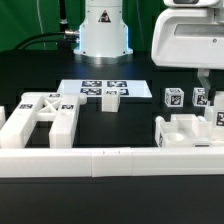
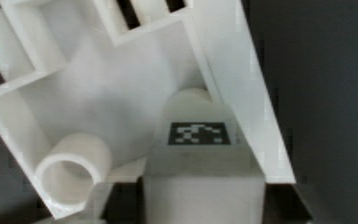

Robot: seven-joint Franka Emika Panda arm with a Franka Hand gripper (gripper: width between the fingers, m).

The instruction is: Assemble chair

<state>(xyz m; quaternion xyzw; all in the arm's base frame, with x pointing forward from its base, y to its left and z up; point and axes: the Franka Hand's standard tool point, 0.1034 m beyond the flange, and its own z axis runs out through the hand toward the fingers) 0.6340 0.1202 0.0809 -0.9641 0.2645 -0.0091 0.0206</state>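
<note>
long low white rail (image 1: 110,160) lies nearest the ext. cam, in front of the marker board (image 1: 68,90). all positions below are ref'd to that board.

- cross-braced frame (image 1: 45,118): off the board's side twd the exterior view's left, flat on the table (image 1: 30,60), apart from the board.
- small tagged block (image 1: 110,98): at the board's front edge. we can't tell if it sits on the board or just beside it.
- square leg (image 1: 172,97) and second leg (image 1: 200,97): off the board's other side, upright, near each other.
- walled panel part (image 1: 188,130): front of the board on that same side, just behind the rail.
- wrist housing (image 1: 190,38): hangs above that side.

wrist cam: gripper (image 2: 197,208) is part-way apart w/ a tagged leg (image 2: 197,150) filling the gap. dark fingers (image 2: 119,205) sit on both its flanks, so we read it as clamped on that leg. leg's rounded end lies over a white panel (image 2: 123,100), w/ a round peg (image 2: 69,168) beside it. touching or just above, we can't tell.
</note>
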